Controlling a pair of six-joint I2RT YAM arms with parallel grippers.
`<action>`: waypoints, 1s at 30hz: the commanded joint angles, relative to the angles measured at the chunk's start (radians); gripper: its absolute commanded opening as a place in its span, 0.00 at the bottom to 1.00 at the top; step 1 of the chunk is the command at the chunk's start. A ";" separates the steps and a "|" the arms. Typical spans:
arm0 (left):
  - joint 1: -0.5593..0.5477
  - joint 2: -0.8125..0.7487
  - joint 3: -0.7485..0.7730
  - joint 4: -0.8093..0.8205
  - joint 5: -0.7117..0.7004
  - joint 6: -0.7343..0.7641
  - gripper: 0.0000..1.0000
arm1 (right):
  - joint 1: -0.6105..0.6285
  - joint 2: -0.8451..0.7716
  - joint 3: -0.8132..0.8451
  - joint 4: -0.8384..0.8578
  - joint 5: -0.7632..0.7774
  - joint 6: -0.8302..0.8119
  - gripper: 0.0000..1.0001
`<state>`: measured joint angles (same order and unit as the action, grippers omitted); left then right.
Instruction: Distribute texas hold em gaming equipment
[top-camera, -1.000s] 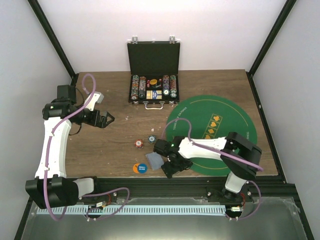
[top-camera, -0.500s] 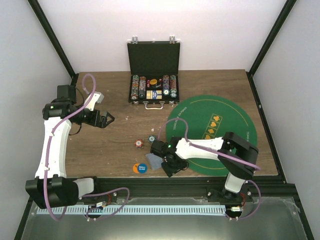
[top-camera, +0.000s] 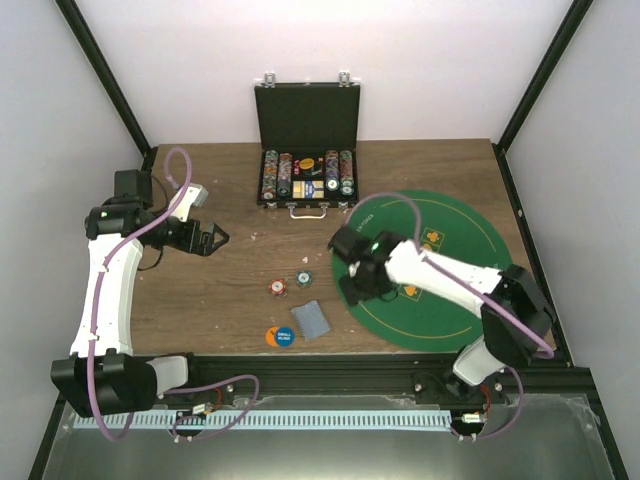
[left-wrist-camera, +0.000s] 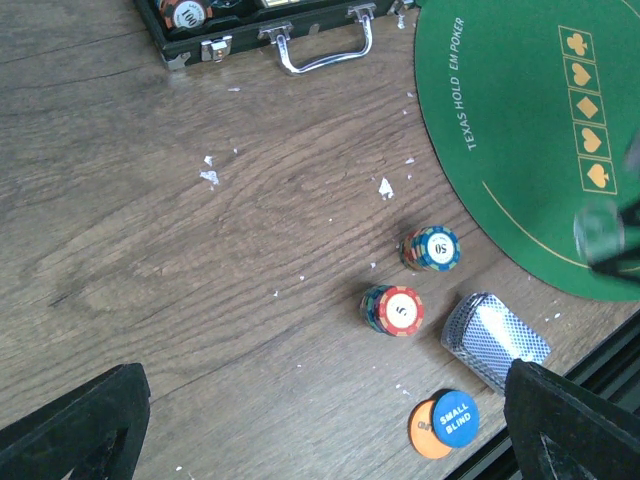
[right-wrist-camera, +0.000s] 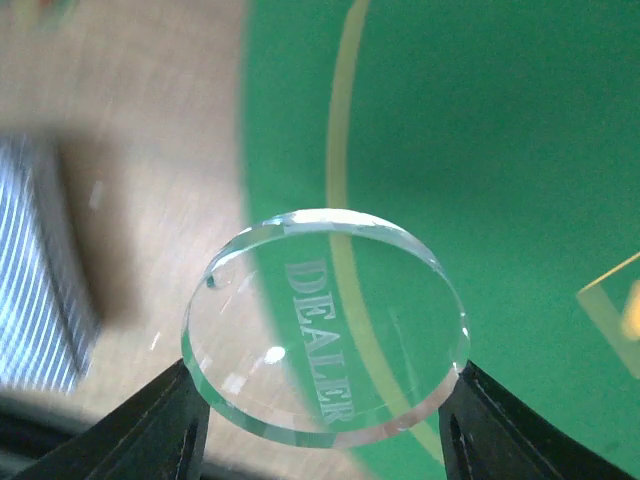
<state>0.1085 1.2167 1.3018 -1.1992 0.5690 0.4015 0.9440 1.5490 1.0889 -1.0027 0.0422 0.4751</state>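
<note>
A clear disc (right-wrist-camera: 325, 325) engraved DEALER hangs tilted between my right gripper's (right-wrist-camera: 325, 405) two fingers, which are shut on its rim. That gripper (top-camera: 355, 290) is over the left edge of the green mat (top-camera: 460, 230). On the wood lie a red chip stack (top-camera: 277, 288) (left-wrist-camera: 393, 310), a teal chip stack (top-camera: 304, 279) (left-wrist-camera: 431, 248), a grey-blue card deck (top-camera: 311, 319) (left-wrist-camera: 495, 338), and a blue SMALL BLIND disc (left-wrist-camera: 454, 418) overlapping an orange disc (left-wrist-camera: 425, 432). My left gripper (top-camera: 215, 238) stands open far left of the chips, holding nothing.
The black case (top-camera: 307, 130) stands open at the back with rows of chips inside; its handle (left-wrist-camera: 320, 50) faces the front. The table's front rail (top-camera: 350, 362) runs just below the deck and discs. Black frame posts rise at both back corners.
My right gripper shut on the clear disc beside the deck near the front edge, then carried it up and right to the mat's left edge. The left arm stayed still.
</note>
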 joint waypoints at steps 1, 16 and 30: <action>-0.001 0.002 0.001 0.004 0.018 0.012 0.98 | -0.273 0.005 0.106 0.123 0.071 -0.190 0.34; -0.005 0.017 -0.001 0.006 -0.005 0.012 0.98 | -0.668 0.580 0.642 0.223 -0.075 -0.425 0.30; -0.005 0.055 0.004 0.003 -0.011 0.020 0.97 | -0.668 0.685 0.669 0.199 -0.097 -0.441 0.34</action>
<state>0.1059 1.2610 1.2995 -1.1988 0.5568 0.4057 0.2737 2.2074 1.7260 -0.7876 -0.0330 0.0559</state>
